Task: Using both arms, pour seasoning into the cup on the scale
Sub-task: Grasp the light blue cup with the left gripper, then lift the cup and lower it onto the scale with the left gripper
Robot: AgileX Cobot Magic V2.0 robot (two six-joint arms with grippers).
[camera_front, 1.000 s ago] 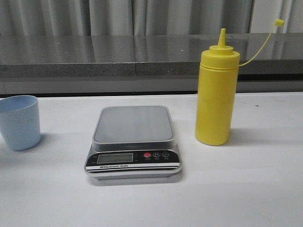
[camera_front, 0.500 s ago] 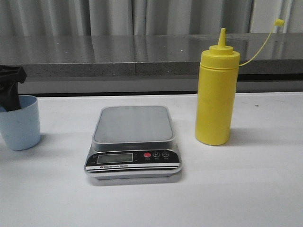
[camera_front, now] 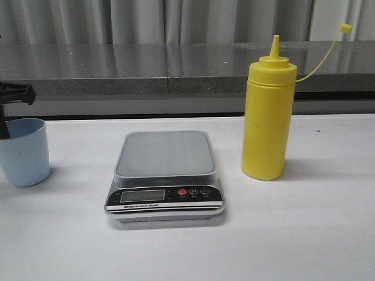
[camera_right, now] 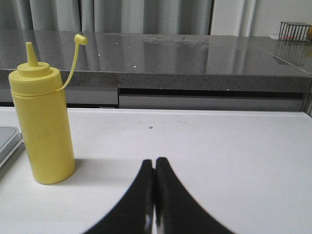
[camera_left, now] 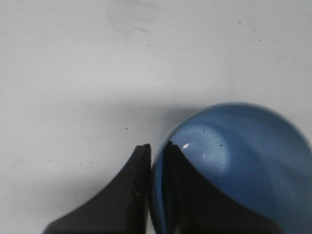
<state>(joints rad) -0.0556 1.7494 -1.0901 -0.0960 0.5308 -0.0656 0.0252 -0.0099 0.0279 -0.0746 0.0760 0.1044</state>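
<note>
Since half a second ago the left gripper [camera_front: 6, 111] has shifted at the left edge of the front view: the black mass that dipped into the cup [camera_front: 23, 151] is now lower and further toward the frame edge, only a narrow part showing at the cup's rim. Cup, scale and bottle have not moved.

Cup: upright on the table [camera_front: 304, 234], far left of the front view, well apart from the scale [camera_front: 165, 175]. Scale platform bare. Yellow bottle [camera_front: 268, 117] stands upright just right of the scale, cap hanging off on its tether in the upper right.

Left wrist view: one finger [camera_left: 139, 190] lies outside the cup's wall, the other inside, rim [camera_left: 156, 185] between them. Gap is narrow, pinching or close to it; whether the wall is actually clamped I cannot tell.

Right gripper [camera_right: 154, 195]: fingers together, holding nothing, well above the table with the bottle [camera_right: 43, 131] well off at the left of its view.

Step in hand, as judged: secure the cup for transfer to the scale. To do it well: seat the rim deep between the fingers before closing, close gently as the thin wall may flex, lift straight up, and set down centred on the platform.
</note>
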